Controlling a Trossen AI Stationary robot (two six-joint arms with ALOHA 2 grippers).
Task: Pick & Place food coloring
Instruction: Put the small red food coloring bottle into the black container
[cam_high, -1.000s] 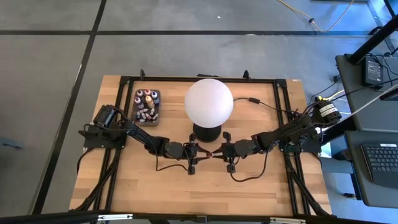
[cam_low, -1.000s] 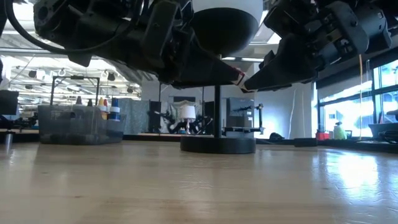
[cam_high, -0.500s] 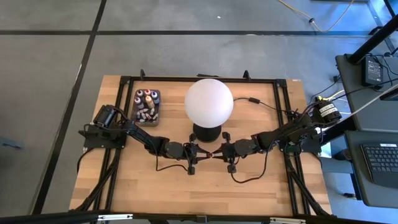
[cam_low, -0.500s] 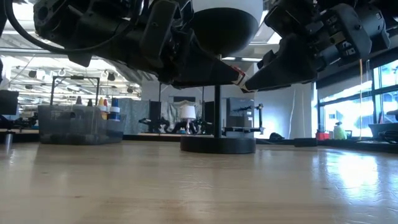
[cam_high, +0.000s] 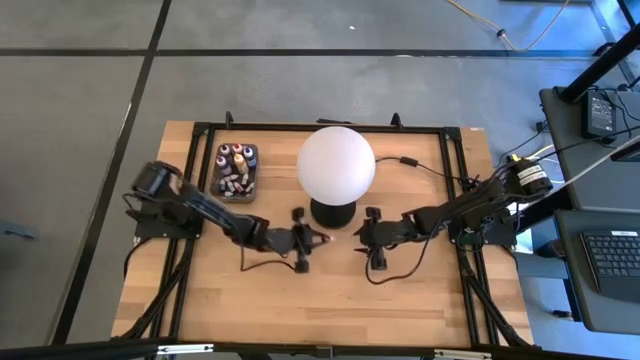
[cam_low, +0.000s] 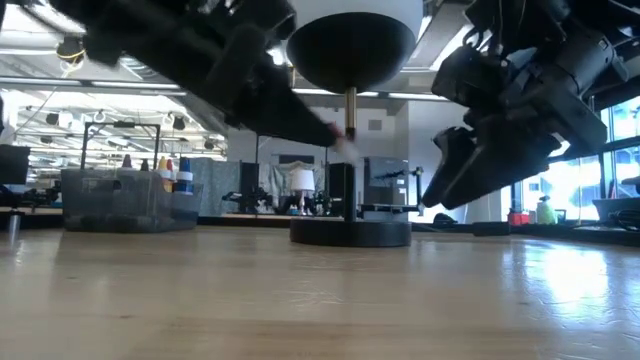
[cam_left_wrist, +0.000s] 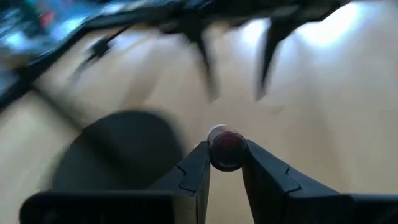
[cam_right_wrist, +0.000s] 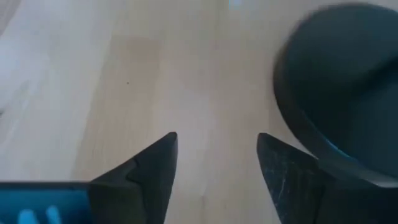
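Now, in the high view, the two grippers that met tip to tip below the lamp (cam_high: 336, 165) a second ago have drawn apart: the left gripper (cam_high: 322, 239) sits at frame centre, just left of the lamp's base, and the right gripper (cam_high: 358, 234) has backed off to the right of it, with bare table (cam_high: 300, 310) between them. The tray (cam_high: 236, 171), in the upper left of the table, holds the other bottles. In the low view, the left arm slants down from the upper left to a small red-and-white bottle (cam_low: 343, 141) held in the air near the lamp's stem, while the right arm hangs at the right of the frame, well clear of it. In the left wrist view, the fingers (cam_left_wrist: 194, 169) are closed on the bottle, seen at frame centre, white cap pointing away. In the right wrist view, the fingers (cam_right_wrist: 153, 163) stand wide apart with nothing between them, only wood and the lamp's dark base at the upper right. So the handover looks done: the right has let go, the left alone carries the bottle, and what remains, I judge, is to take it to the tray.
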